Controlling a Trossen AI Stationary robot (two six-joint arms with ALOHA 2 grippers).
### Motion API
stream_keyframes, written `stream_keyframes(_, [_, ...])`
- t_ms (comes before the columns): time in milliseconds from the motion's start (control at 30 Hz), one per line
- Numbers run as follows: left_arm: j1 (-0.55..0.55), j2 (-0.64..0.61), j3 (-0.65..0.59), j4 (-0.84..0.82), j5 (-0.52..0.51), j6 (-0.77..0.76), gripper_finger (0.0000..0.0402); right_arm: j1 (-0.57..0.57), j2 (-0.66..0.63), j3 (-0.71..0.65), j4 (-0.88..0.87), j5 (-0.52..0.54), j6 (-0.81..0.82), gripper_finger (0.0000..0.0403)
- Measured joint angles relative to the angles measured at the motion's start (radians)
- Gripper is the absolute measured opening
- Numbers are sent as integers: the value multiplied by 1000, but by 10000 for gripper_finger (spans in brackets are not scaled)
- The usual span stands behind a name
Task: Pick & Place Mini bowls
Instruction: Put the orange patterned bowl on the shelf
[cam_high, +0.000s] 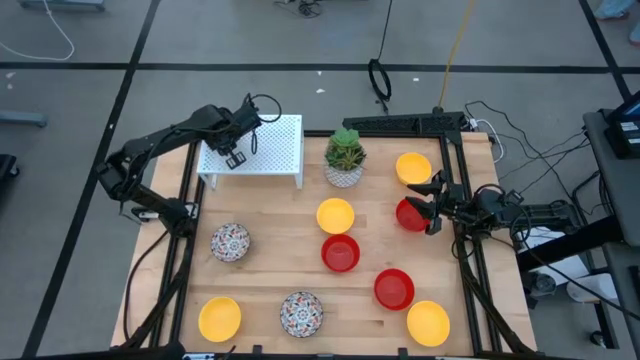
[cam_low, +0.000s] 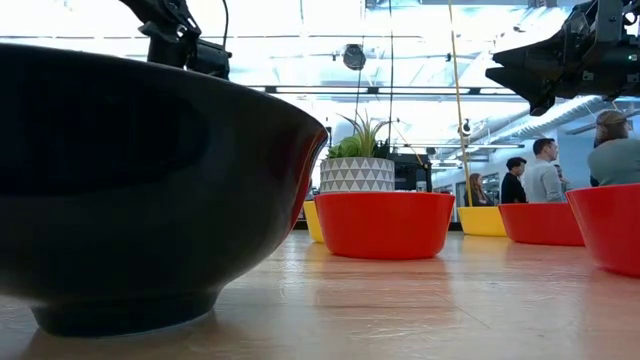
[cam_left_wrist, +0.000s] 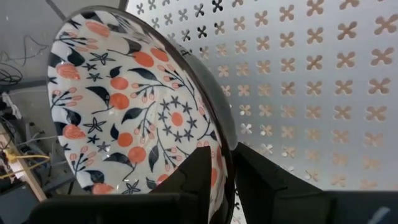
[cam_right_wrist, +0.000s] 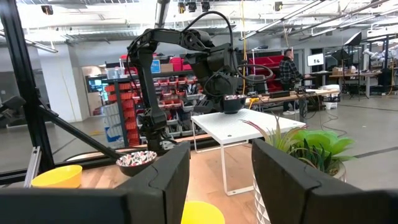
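My left gripper (cam_high: 235, 157) is over the white perforated shelf (cam_high: 262, 148) at the table's far left, shut on a patterned mini bowl (cam_left_wrist: 134, 106). The right wrist view shows that bowl (cam_right_wrist: 233, 103) close above the shelf top (cam_right_wrist: 249, 124). On the table stand two patterned bowls (cam_high: 230, 242) (cam_high: 301, 313), yellow ones (cam_high: 335, 215) (cam_high: 219, 318) (cam_high: 428, 322) (cam_high: 413, 168) and red ones (cam_high: 340, 252) (cam_high: 394, 288) (cam_high: 408, 215). My right gripper (cam_high: 432, 200) waits open at the right edge, above the far red bowl. My left gripper holds the patterned bowl by its rim (cam_left_wrist: 225, 146), with one finger (cam_left_wrist: 199, 171) inside the bowl and the other (cam_left_wrist: 264, 183) on its dark outer wall. The bowl is about level, open side up, over the shelf top. Whether it touches the shelf I cannot tell.
A white pot with a green plant (cam_high: 344, 158) stands right of the shelf. A black frame (cam_high: 455, 150) runs along the table's far right corner. In the low view a dark bowl (cam_low: 150, 200) fills the foreground. People stand in the room behind (cam_low: 540, 170).
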Motion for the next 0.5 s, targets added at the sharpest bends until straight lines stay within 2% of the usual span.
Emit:
stream_keyframes(267, [-28,-1,1,-48,-3,50,67,0,0,0,0,0,0,160])
stream_keyframes(500, [-60,-1,1,-51,-53,-4,67,0,0,0,0,0,0,160])
